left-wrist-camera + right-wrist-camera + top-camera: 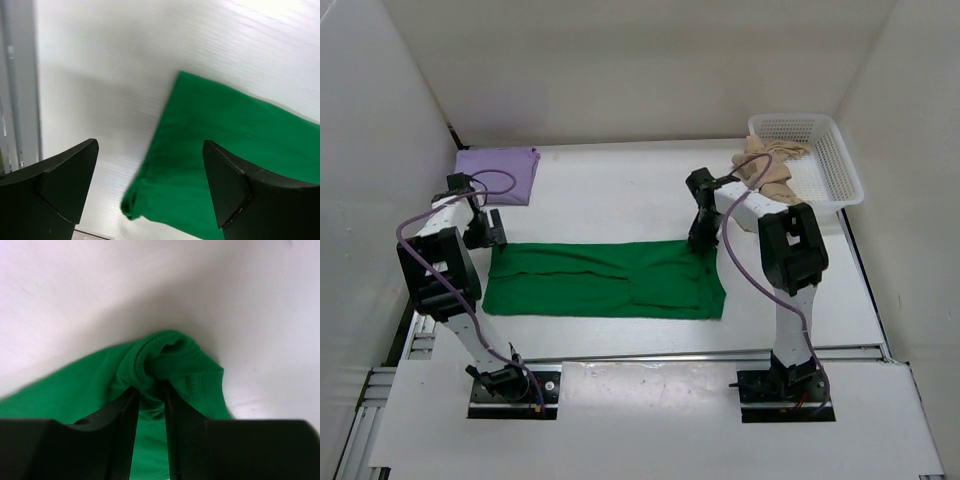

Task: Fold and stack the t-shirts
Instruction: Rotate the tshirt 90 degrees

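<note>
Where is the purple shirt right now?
In the top view, the purple shirt lies folded in the far left corner of the table, just beyond the left gripper and apart from the green shirt spread across the middle.

I find nothing to read in any of my views: no word, label, brand or number. The green t-shirt [605, 280], the lavender t-shirt [498, 172] and the beige t-shirt [767, 170] show only plain cloth. The basket [835, 165] is bare white mesh. My left fingers [50, 190] and right fingers [185, 440] are plain black.
</note>
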You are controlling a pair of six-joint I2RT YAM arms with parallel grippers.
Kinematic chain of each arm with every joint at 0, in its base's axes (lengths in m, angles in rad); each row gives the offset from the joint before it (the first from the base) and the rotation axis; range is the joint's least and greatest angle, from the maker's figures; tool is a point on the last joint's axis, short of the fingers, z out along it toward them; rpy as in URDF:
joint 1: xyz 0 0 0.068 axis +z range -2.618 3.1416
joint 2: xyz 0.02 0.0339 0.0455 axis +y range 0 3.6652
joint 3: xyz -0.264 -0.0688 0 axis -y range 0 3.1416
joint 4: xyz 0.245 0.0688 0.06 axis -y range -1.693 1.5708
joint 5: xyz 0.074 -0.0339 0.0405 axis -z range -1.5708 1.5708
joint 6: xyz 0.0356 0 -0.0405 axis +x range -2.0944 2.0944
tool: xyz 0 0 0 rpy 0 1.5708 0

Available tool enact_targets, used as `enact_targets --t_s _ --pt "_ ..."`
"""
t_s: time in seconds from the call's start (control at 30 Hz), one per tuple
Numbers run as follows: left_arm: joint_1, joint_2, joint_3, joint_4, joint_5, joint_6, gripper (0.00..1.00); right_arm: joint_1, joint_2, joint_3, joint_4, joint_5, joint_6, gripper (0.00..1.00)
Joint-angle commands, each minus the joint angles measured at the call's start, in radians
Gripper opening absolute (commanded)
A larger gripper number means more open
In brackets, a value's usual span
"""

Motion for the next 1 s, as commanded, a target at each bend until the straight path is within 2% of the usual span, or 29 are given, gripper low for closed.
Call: enact_targets --t_s 0.0,0.03,0.07,0.17,0.2,0.23,0.27,0.33,0.37,0.5,0.63,0.7,0.73,0.77,0.87,0.97 --pt "0.051 -0.058 0.018 0.016 -0.026 0.003 0.96 -0.011 0.161 0.151 -0.033 0.010 -0.050 0.30" --pt "0.052 -0.069 0.009 0.016 -0.035 0.003 0.96 -0.011 0.198 0.214 -0.068 0.010 -0.075 0.30" --pt "0.077 -0.095 0.008 0.016 -0.035 0.003 0.97 -0.011 0.238 0.367 -0.088 -0.002 -0.085 0.30" --pt "0.093 -0.139 -0.027 0.016 -0.035 0.003 0.97 -0.020 0.415 0.648 -0.160 -0.030 -0.096 0.30" --pt "0.093 -0.168 -0.050 0.007 -0.026 0.003 0.99 -0.020 0.499 0.830 -0.160 -0.041 -0.096 0.30" --pt "0.093 -0.182 -0.063 0.007 -0.011 0.003 0.99 -0.029 0.531 0.897 -0.104 -0.077 -0.084 0.32" --pt "0.093 -0.196 -0.076 -0.002 0.003 0.003 0.99 -0.029 0.551 0.934 -0.032 -0.111 -0.063 0.33" --pt "0.079 -0.216 -0.114 -0.015 0.016 0.003 0.99 -0.063 0.552 0.898 0.167 -0.165 -0.015 0.37" --pt "0.079 -0.216 -0.125 -0.028 0.006 0.003 0.99 -0.072 0.552 0.898 0.314 -0.165 0.052 0.44" --pt "0.070 -0.216 -0.179 -0.041 0.015 0.003 1.00 -0.094 0.532 0.999 0.373 -0.084 0.092 0.62" --pt "0.070 -0.187 -0.200 -0.041 0.042 0.003 1.00 -0.103 0.328 0.798 0.360 -0.073 -0.033 0.64" --pt "0.070 -0.176 -0.200 -0.032 0.042 0.003 1.00 -0.103 0.181 0.619 0.294 -0.043 -0.043 0.63" --pt "0.070 -0.176 -0.185 -0.032 0.051 0.003 1.00 -0.092 0.133 0.548 0.284 -0.033 -0.021 0.61" --pt "0.070 -0.176 -0.185 -0.032 0.065 0.003 1.00 -0.092 0.048 0.408 0.284 -0.033 -0.010 0.61" --pt "0.070 -0.176 -0.147 -0.032 0.065 0.003 1.00 -0.068 -0.065 0.216 0.258 -0.035 0.039 0.55" --pt "0.070 -0.176 -0.136 -0.032 0.054 0.003 1.00 -0.048 -0.135 0.096 0.200 0.043 0.146 0.47"
